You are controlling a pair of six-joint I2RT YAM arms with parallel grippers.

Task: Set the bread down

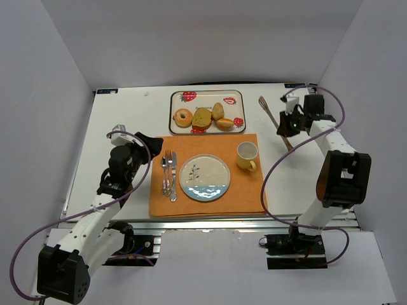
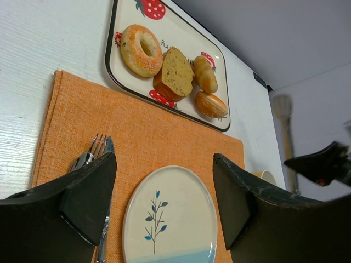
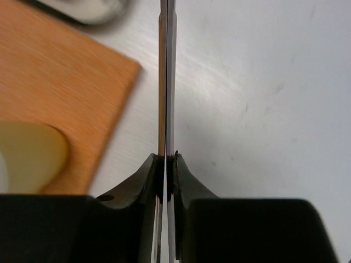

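The right gripper is pinching the tongs flat together, so they could be twisting loose or failing to open around a roll. The left gripper is hanging spread wide above the placemat's left edge. The bread is sitting on the tray, well apart from the tongs. The tongs' tips are cut off in the wrist view and are seemingly closed.

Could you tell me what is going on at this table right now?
The right gripper is shut on a pair of metal tongs to the right of the orange placemat. The left gripper hangs open above the placemat's left edge, holding nothing. The bread, a ring, a slice and two rolls, lies on the strawberry tray; the plate is bare.
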